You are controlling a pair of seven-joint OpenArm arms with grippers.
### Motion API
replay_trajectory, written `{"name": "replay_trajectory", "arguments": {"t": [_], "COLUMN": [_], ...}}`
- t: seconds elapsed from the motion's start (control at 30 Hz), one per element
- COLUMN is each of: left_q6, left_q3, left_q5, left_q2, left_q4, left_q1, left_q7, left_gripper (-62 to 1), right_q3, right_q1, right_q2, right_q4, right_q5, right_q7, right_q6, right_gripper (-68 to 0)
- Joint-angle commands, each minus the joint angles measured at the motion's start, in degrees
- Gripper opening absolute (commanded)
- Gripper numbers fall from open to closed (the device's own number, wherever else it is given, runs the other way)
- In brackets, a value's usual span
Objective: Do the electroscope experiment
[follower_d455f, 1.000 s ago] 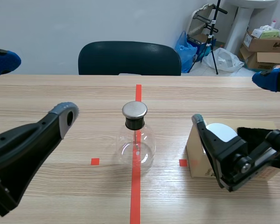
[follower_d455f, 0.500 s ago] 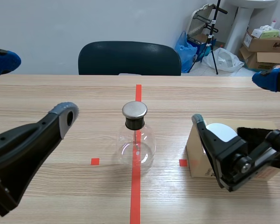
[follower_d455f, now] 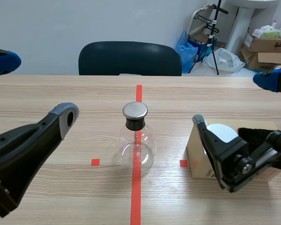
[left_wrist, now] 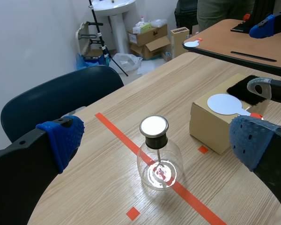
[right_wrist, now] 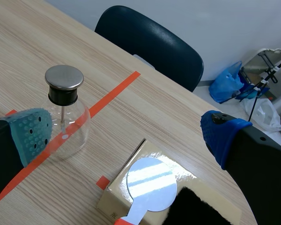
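My left pincer (left_wrist: 157, 143) and right pincer (right_wrist: 126, 136) gape empty; a careless swing toward the disc (right_wrist: 150, 183) could topple the flask (follower_d455f: 136, 143).

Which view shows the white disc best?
Right wrist view: the white disc lies close and uncovered on the box. Left wrist view shows it farther off; in the scene view the right arm covers part.

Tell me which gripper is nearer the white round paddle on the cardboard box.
Right. The right gripper hangs open right by the white round paddle on the tan cardboard box; the left gripper, also open, is across the clear glass flask from it.
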Motion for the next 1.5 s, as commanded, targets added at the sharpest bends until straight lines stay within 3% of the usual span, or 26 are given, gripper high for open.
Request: {"name": "replay_trajectory", "arguments": {"t": [0.0, 1.47], "left_q6": [-0.1, -0.1], "left_q3": [0.2, 0.2], "left_q5": [-0.4, -0.4], "left_q2": [0.2, 0.2], "left_q4": [0.1, 0.1], "left_q1": [-0.2, -0.2], "left_q7": [-0.8, -0.8], "left_gripper": [1.4, 1.4], "right_q3": [0.4, 0.4], "right_q1": [0.3, 0.3], "right_q2": [0.1, 0.1], "right_q4": [0.4, 0.4], "right_q5": [0.8, 0.8], "right_q7": [0.6, -0.9], "right_q6": [-0.2, -0.2], "right_gripper": [0.4, 0.4]}}
